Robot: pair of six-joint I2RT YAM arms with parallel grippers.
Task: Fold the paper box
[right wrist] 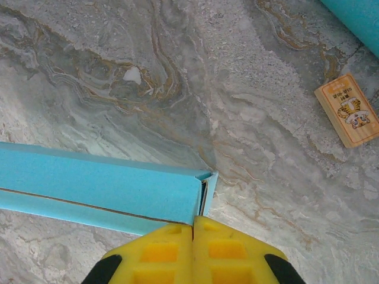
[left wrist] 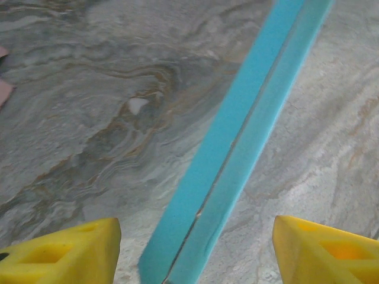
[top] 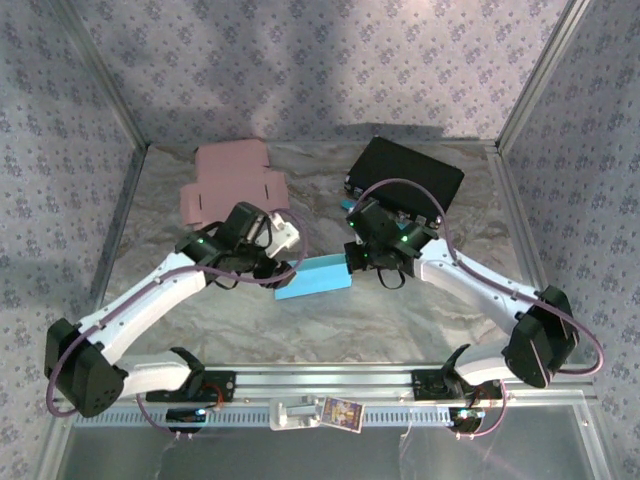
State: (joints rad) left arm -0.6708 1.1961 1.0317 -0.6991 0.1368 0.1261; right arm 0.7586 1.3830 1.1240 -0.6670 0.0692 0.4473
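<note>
One long turquoise paper box (right wrist: 95,183), lengthwise seam, open end flap

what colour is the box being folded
The long paper box is turquoise blue; clearest from the right wrist view.

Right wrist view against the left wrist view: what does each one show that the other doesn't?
Right wrist: the box's open end, a tiger card, the right fingers shut together. Left wrist: a pink sliver at the edge, the left fingers wide apart. Both: the blue box's long side and the marbled table.
</note>
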